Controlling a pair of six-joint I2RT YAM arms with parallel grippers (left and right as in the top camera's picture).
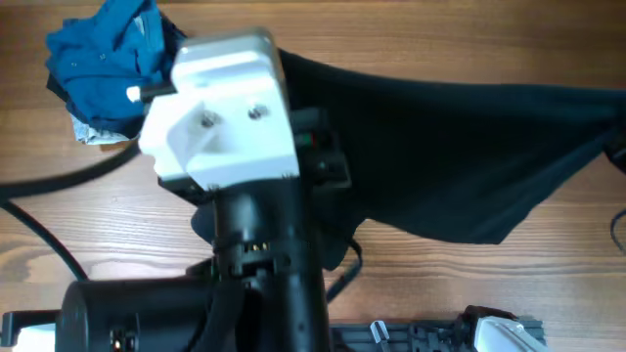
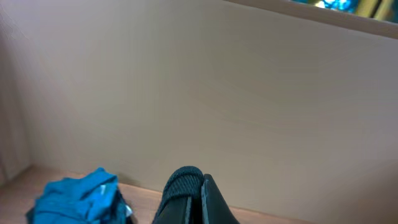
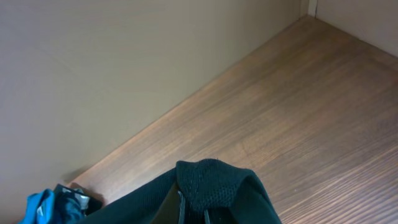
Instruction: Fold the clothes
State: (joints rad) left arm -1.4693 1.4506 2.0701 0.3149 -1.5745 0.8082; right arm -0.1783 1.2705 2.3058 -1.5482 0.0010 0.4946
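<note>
Because the left gripper [image 2: 190, 200] and the right gripper [image 3: 193, 210] are each clamped on a bunched edge of the black shirt [image 1: 460, 147], it hangs stretched between the 2 over the wooden table [image 1: 440, 293], apparently held taut to flatten it for folding, clear of the blue garment pile [image 1: 103, 54].

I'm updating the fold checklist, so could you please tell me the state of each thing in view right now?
black shirt: unfolded, stretched out between the two grippers.
left gripper: shut on the black shirt.
right gripper: shut on the black shirt.
blue garments: crumpled in a heap, apart from both grippers.
pale cloth: bunched at the heap's lower edge, mostly hidden.
</note>
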